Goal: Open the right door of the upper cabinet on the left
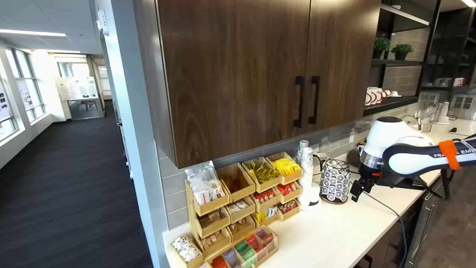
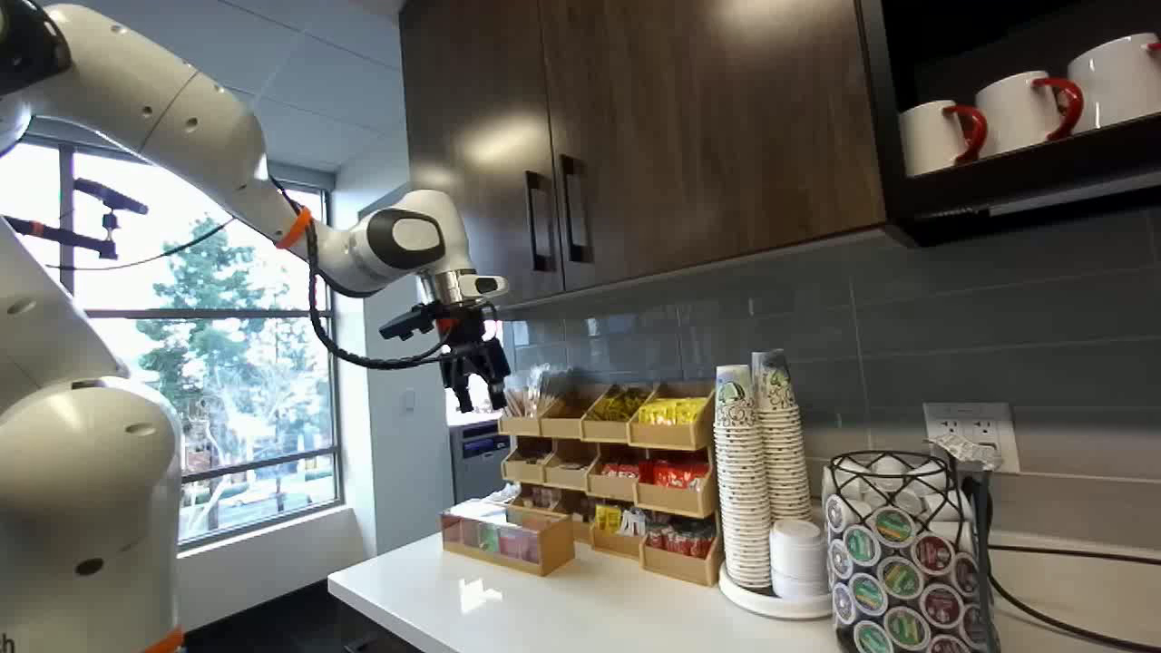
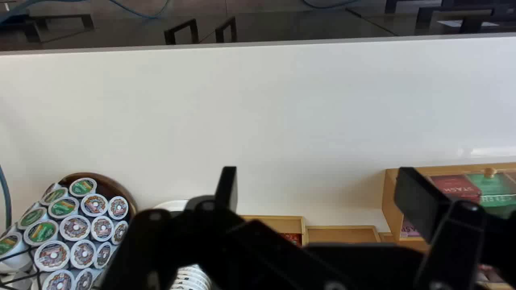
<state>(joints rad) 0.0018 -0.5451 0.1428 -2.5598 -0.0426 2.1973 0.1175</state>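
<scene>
Right door [image 1: 342, 59], flat dark woodgrain with black bar handle [image 1: 315, 100]; gripper [image 3: 316, 187], jaws apart.

The Panda's shoulder [image 2: 91, 508] fills a bottom corner in an exterior view, and the forearm [image 2: 200, 127] slopes down from up high to the wrist [image 2: 408, 240]. That's bent over, so the Robotiq gripper [image 2: 481, 404] points pretty much straight down. It's spread nice and wide btw, both black fingers [image 3: 229, 189] sitting well apart in the wrist view.
</scene>
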